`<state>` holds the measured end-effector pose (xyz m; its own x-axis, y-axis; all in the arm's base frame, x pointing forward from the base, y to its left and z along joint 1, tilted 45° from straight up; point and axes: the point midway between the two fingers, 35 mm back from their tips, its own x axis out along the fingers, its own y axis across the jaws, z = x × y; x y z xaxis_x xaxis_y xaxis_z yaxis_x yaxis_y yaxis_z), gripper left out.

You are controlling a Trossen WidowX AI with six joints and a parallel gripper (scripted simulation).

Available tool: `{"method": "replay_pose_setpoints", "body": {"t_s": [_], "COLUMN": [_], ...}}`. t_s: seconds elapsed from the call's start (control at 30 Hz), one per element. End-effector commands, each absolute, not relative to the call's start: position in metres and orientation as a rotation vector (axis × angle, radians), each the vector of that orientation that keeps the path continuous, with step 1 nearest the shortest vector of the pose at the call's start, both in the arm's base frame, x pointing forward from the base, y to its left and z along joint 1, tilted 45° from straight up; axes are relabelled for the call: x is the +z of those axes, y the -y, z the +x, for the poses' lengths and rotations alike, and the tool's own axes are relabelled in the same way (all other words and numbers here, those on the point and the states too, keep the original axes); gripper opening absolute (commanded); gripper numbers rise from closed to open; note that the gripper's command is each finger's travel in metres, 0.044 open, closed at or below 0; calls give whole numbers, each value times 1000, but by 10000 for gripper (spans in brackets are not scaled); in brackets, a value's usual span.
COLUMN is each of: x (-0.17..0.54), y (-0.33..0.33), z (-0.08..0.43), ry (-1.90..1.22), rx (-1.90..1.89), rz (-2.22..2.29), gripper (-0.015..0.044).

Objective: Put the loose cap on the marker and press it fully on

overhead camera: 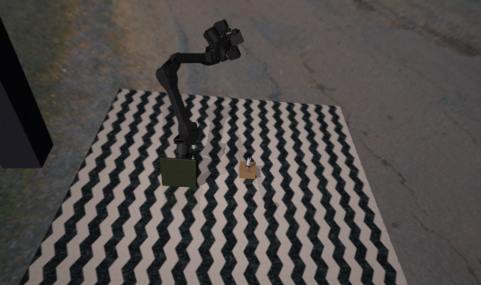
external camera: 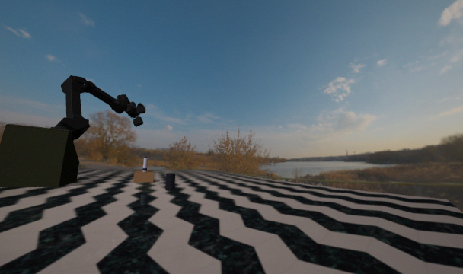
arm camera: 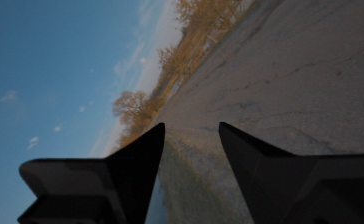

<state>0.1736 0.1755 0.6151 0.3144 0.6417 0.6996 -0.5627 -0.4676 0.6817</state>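
The white marker [overhead camera: 248, 161] [external camera: 145, 164] stands upright in the tan holder block [overhead camera: 244, 174] [external camera: 143, 177], its thin dark tip showing on top in the exterior view. The dark cap [overhead camera: 268, 203] [external camera: 170, 182] stands on the table, apart from the block and nearer the exterior camera, to the block's right in the top and exterior views. My gripper [overhead camera: 236, 44] [external camera: 140, 115] [arm camera: 191, 126] is partly open and empty, high above the table and well away from the marker and cap. Neither marker nor cap shows in the wrist view.
The arm's base stands by the dark green box [overhead camera: 179, 172] [external camera: 30, 156], left of the holder block. The table [overhead camera: 217, 253] [external camera: 186, 251] has a zigzag pattern. A large dark pillar [overhead camera: 15, 119] fills the left edge of the top view.
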Motion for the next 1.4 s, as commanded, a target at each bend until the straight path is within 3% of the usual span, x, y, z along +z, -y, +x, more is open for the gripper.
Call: {"method": "replay_pose_setpoints", "body": {"t_s": [0.0,0.43,0.57,0.87,1.1,1.37], "x": [589,486,462,340,235,115], "y": [-183,-149,-135,-76,-8,67], "z": [224,371,396,476,503,491], "ry": [-106,-237,-272,-515,-721,-1011], "rx": [1238,732,639,272,11,-255], "rz": [1454,1363,1352,1299,1290,1341], "gripper": [241,241,241,241,241,241]}}
